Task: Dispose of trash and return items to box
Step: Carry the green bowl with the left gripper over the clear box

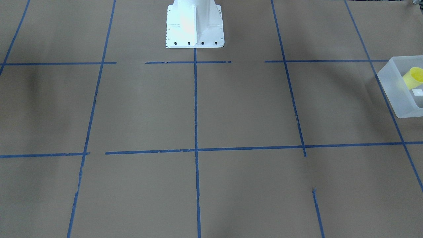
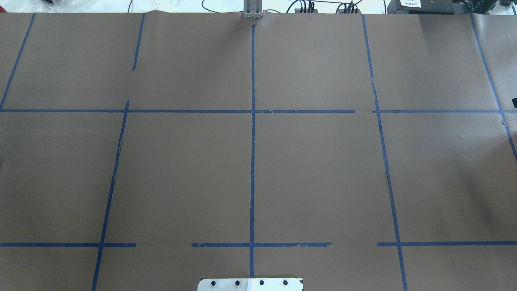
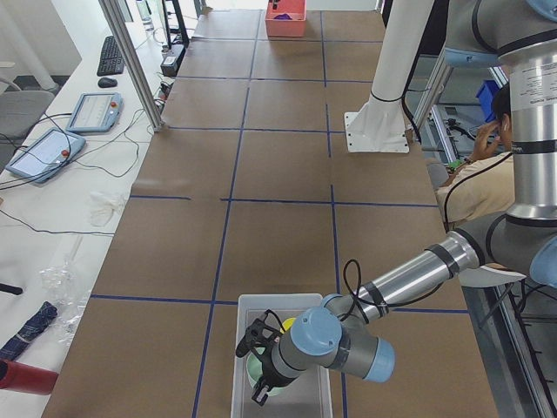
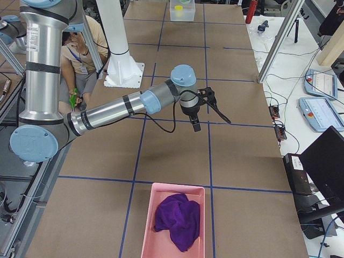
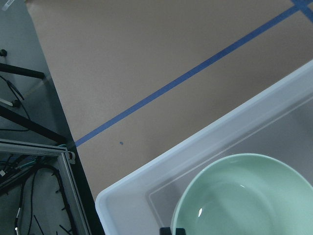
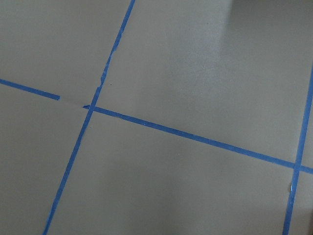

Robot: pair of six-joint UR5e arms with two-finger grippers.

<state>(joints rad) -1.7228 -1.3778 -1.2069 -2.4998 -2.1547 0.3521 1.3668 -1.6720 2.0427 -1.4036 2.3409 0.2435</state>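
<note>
Hanging over the box [image 3: 283, 302] at my left end of the table [image 2: 323, 161], my left gripper [image 3: 259, 387] points down into it, gripping a pale green bowl [image 5: 244, 196] by the rim. Its jaws are clamped, though only the side view shows them, and the wrist camera catches no more than a dark sliver. The yellow cup [image 1: 414, 77] is already inside the box, tilted rather than upright. Its long axis slants and its mouth shows to the front camera. It lies beside the bowl, on the side of my gripper toward the table's middle. My left arm is plainly the nearer. My right gripper [image 4: 196, 124] hovers well apart over brown paper crossed with blue tape [image 2: 252, 141], its jaws wide open. I reckon any lift out should go straight up, away from the frosted walls. At my right end a pink bin [image 4: 148, 226] holds a purple cloth [image 4: 177, 220]. An operator [image 3: 474, 187] sits behind my base, and tablets [image 3: 91, 111] lie on a desk across the table.
</note>
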